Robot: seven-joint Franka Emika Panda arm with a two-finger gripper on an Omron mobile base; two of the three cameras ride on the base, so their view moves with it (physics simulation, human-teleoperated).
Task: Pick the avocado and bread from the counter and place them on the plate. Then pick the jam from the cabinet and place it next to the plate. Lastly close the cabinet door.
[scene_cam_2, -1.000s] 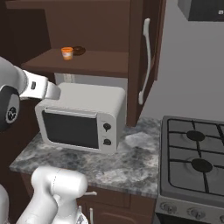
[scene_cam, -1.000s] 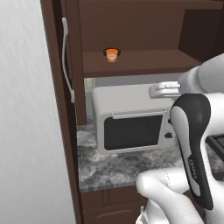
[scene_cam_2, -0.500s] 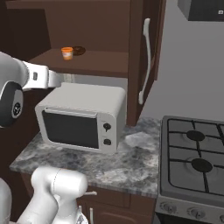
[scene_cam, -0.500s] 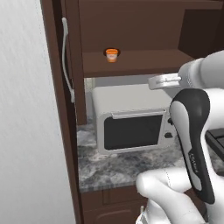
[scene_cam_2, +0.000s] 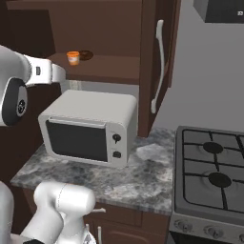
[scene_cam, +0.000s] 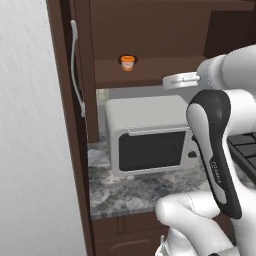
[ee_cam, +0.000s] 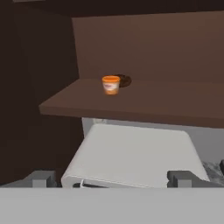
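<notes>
One small rounded orange jam (ee_cam: 110, 84) sits on the cabinet (ee_cam: 131, 103) shelf; jaws wide apart, empty.

One jam (scene_cam: 128, 63), one microwave (scene_cam: 150, 142), two cabinet doors (scene_cam_2: 159, 62).

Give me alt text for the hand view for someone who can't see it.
A small orange jam stands on the shelf of the open dark brown cabinet, with a dark brown round lump just behind it. Below the shelf sits a white microwave. The gripper is open and empty, its tips spread wide at the bottom edge, well short of the jam.
</notes>
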